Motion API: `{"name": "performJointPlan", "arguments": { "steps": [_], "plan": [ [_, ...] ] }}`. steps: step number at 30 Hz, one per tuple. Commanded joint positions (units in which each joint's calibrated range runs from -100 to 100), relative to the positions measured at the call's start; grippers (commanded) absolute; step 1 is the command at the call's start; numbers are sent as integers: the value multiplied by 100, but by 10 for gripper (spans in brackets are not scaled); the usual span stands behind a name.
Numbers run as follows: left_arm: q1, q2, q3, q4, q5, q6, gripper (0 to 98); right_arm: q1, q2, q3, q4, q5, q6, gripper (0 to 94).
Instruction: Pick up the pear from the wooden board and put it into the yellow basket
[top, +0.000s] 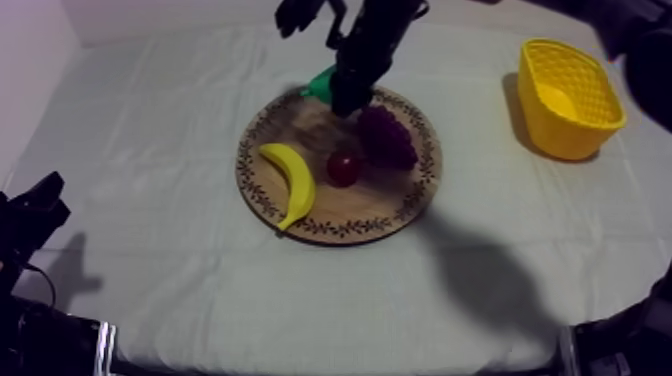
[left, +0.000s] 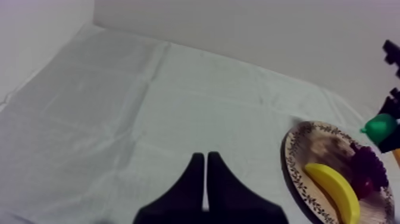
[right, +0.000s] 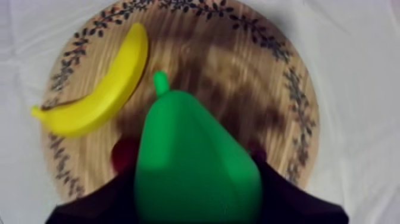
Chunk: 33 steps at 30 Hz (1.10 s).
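creased grey-white cloth, plain pale wall behind it, perhaps faintly lilac in the dim light

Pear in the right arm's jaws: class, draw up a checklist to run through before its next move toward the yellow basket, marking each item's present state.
1. Grip: right jaws closed round the pear: ok.
2. Height: pear lifted off the wooden board: ok.
3. Target: yellow basket upright, mouth open: ok.
4. Path: cloth between board and basket free of things: ok.
5. Other arm: left jaws shut, parked low at the cloth's left side: ok.
6. Leftovers: banana, grapes, small red fruit resting on the board: ok.
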Motion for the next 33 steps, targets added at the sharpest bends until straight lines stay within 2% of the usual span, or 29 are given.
{"name": "performJointPlan", "arguments": {
  "steps": [1, 10, 20, 30, 33],
  "plan": [
    [-1, 0, 5, 2, -1, 2, 1, 21, -969, 766, -13, -31, -86, 378],
    [-1, 0, 5, 2, -1, 2, 1, 471, -2529, 1852, -24, -162, -420, 393],
    [-1, 0, 5, 2, -1, 2, 1, 1453, -3481, 2299, 97, 7, -804, 421],
    [-1, 0, 5, 2, -1, 2, 1, 2398, -3659, 3183, 49, -728, -944, 439],
    [-1, 0, 5, 2, -1, 2, 1, 2567, -3490, 3365, 118, -998, -1054, 445]
  ]
}}
